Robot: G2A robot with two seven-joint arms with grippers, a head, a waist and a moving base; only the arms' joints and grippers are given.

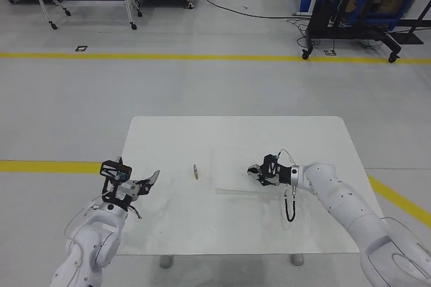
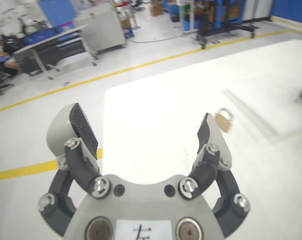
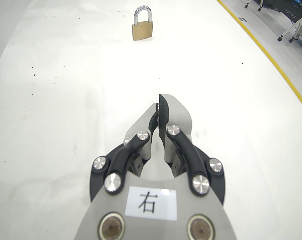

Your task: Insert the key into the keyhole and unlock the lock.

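Brass padlock [image 3: 142, 27] upright on the white surface [image 1: 273, 136], shackle on top and closed, roughly between the two grippers and touching neither. Left gripper [image 2: 141, 116] released, pads spread wide apart, near the left edge of the surface, with the padlock a little beyond one fingertip. Right gripper [image 3: 158, 101] clenched, pointed toward the padlock but well apart from it, with a thin piece of metal, the key [image 3: 157, 119], pinched between the pads.
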